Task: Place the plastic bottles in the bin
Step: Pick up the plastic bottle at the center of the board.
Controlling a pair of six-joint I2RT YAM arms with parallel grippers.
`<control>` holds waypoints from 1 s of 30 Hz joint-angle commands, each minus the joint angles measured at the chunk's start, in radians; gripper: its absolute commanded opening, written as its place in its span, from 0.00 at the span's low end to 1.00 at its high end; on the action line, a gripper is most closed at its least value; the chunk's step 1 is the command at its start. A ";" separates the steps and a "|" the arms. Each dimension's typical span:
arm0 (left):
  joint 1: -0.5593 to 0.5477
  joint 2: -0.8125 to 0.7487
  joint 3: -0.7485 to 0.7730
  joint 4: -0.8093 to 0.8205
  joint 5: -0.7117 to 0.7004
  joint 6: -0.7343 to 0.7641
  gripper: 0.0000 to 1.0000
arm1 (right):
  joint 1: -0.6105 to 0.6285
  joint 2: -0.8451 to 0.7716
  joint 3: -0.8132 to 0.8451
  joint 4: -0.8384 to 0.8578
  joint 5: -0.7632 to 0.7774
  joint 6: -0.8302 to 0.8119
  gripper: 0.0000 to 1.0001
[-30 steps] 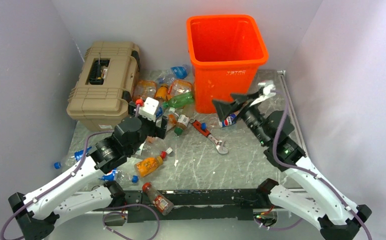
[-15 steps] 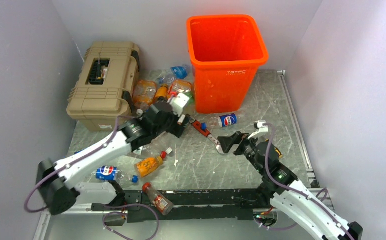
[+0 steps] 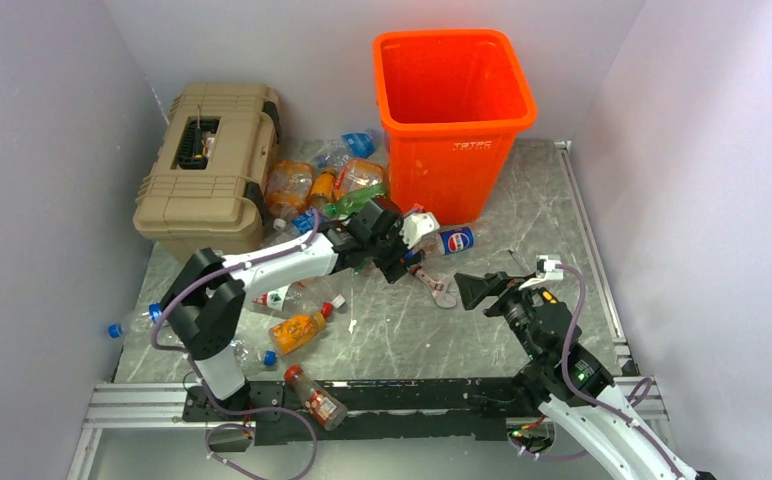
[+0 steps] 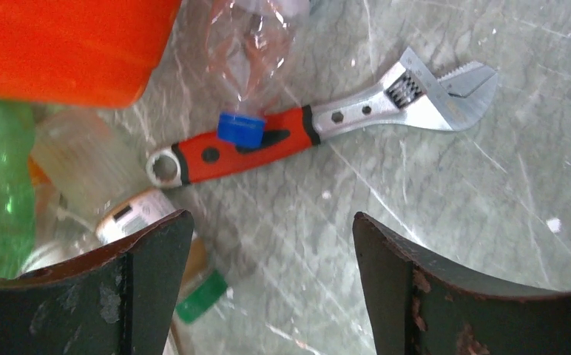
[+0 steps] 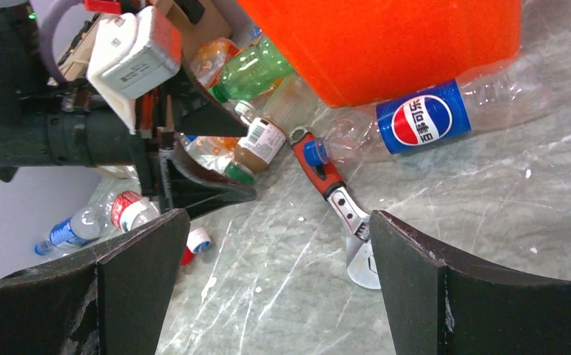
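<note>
- The plastic bottles (image 3: 290, 183) all lie on the table (image 3: 542, 200), none lifted. A heap sits off to the left of my left pincer (image 4: 271, 229), by the toolbox (image 3: 207, 170). More are strewn behind it toward the arm bases. The blue-label bottle (image 5: 419, 118) lies just ahead of it, against the foot of the bin (image 3: 452, 170).
- The left pincer has its jaws apart with nothing between them. The right pincer (image 5: 279, 218) is spread wide and empty, hanging well back from the same spot.
- My main worry is that the bottle's blue cap (image 4: 240, 127) lies across the red handle of the wrench (image 4: 268, 144), directly ahead of the left pincer's fingers (image 4: 386, 251). If I close here, I may catch the wrench, or both, and carry a tool to the bin.
- The bottle's neck looks crushed and thin. A pinch there could squirt it sideways, and I expect it to roll on the smooth table.
- A small brown bottle (image 4: 142, 214) lies just beside one finger, so lowering could knock it or trap it.
- The bin stands just past the left pincer, and a push forward could shove it.
- The right pincer faces the left arm. Sending both to the blue-label bottle risks a clash.
- The bin is tall, so a low carry would strike its wall.
</note>
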 commanded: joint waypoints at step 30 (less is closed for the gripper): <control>-0.002 0.367 0.180 0.308 -0.029 0.139 0.73 | 0.003 -0.119 0.062 -0.124 -0.020 -0.007 0.96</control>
